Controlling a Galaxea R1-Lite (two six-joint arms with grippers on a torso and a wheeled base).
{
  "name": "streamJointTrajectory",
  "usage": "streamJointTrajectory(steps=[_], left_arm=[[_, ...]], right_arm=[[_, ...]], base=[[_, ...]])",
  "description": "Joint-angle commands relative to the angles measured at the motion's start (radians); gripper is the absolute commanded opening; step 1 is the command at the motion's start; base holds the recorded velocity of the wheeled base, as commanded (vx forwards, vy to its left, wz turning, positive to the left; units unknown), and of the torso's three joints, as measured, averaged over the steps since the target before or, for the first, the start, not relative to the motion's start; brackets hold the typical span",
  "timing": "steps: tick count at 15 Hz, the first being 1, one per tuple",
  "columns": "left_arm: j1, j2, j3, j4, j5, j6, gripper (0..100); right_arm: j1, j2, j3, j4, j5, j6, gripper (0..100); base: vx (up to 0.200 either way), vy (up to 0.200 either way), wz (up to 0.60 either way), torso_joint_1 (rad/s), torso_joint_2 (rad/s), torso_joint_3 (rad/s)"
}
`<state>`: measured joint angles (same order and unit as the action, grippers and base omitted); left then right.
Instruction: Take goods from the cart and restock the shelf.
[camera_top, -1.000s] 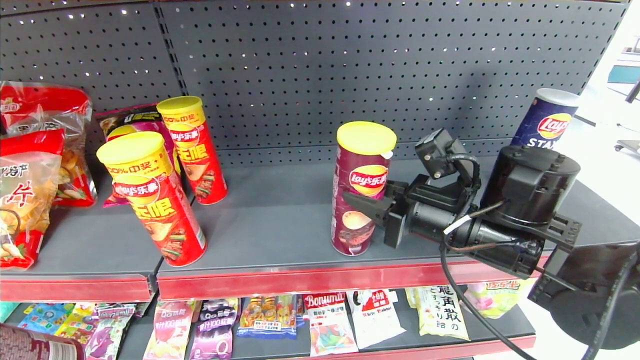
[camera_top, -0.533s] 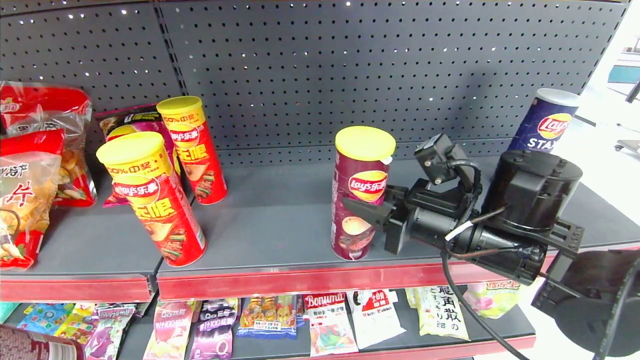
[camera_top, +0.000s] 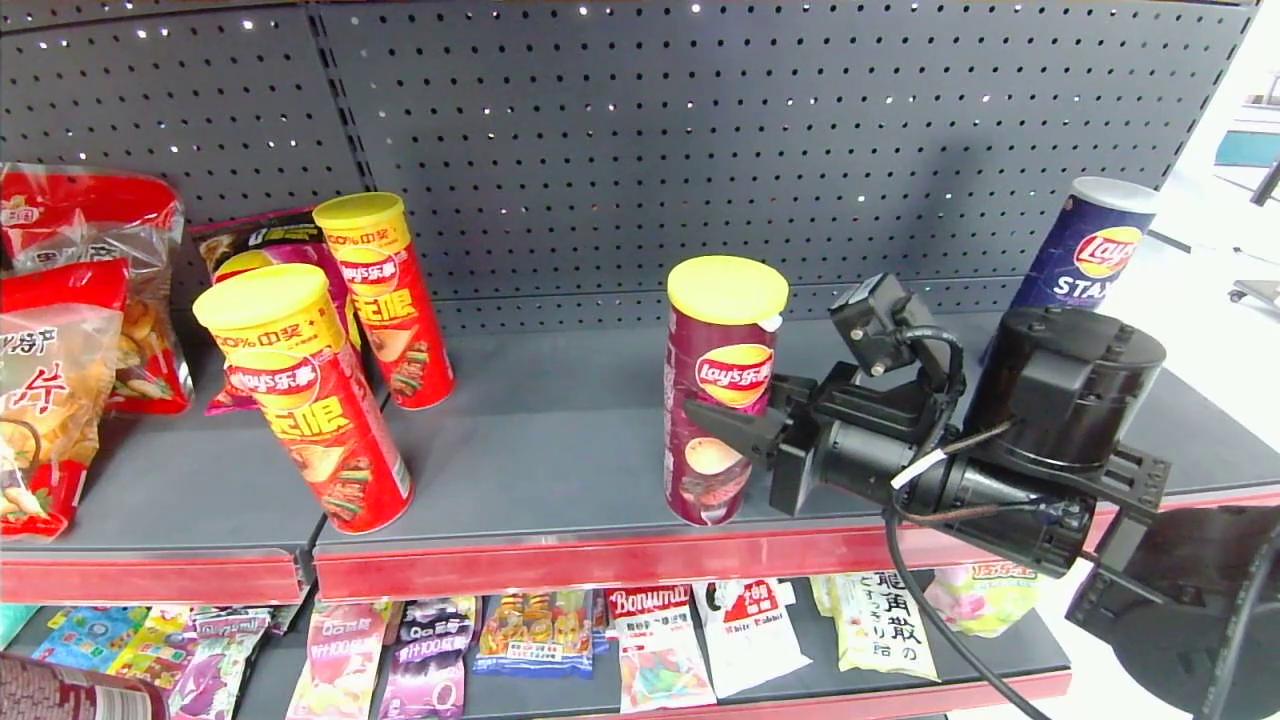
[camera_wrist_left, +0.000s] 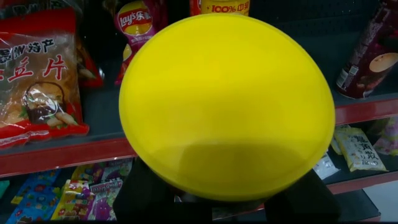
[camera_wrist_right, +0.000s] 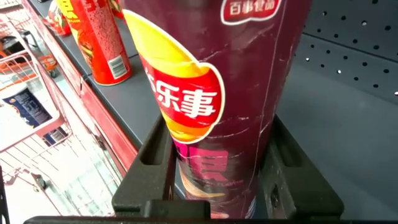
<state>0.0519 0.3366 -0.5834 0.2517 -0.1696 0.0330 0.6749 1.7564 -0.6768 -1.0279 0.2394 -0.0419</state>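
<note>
The head view looks down on the shelf (camera_top: 560, 450), the right wrist view hugs its maroon can (camera_top: 722, 390), and the left wrist view faces both over a yellow lid (camera_wrist_left: 227, 106)

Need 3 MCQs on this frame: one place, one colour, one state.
1. Where is the blue can? A lower shelf B upper shelf's right end C between the red cans
2. Lid colour of the maroon can? A white B red C yellow
3. State of the right gripper? A open, clear of cans B shut on maroon can C open above it
Key: B, it stands far right by the pegboard; C, yellow top in head view; B, fingers press both sides of the can.
</note>
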Motion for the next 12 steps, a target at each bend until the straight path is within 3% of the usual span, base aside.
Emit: streamJointTrajectory(steps=[1,3,4,12], left_arm=[[0.0,-0.001,-0.001,-0.002,0.001,-0.001,0],[0.002,-0.001,-0.001,0.0,0.001,-0.001,0],[0.002,-0.002,-0.001,-0.002,0.001,-0.001,0],[0.0,-0.007,0.005,0.0,-0.001,0.001,0]], right_arm=[[0.003,0.008,-0.004,0.002,0.001,-0.001,0],[0.003,0.012,-0.004,0.0,0.0,-0.001,0],[0.003,0.015,-0.006,0.0,0.001,0.0,100],[0.0,-0.023,0.006,0.0,-0.022,0.004,100]], base=[[0.0,0.0,0.0,0.0,0.0,0.0],[0.0,0.0,0.0,0.0,0.0,0.0],[0.0,0.0,0.0,0.0,0.0,0.0],[0.0,0.0,0.0,0.0,0.0,0.0]])
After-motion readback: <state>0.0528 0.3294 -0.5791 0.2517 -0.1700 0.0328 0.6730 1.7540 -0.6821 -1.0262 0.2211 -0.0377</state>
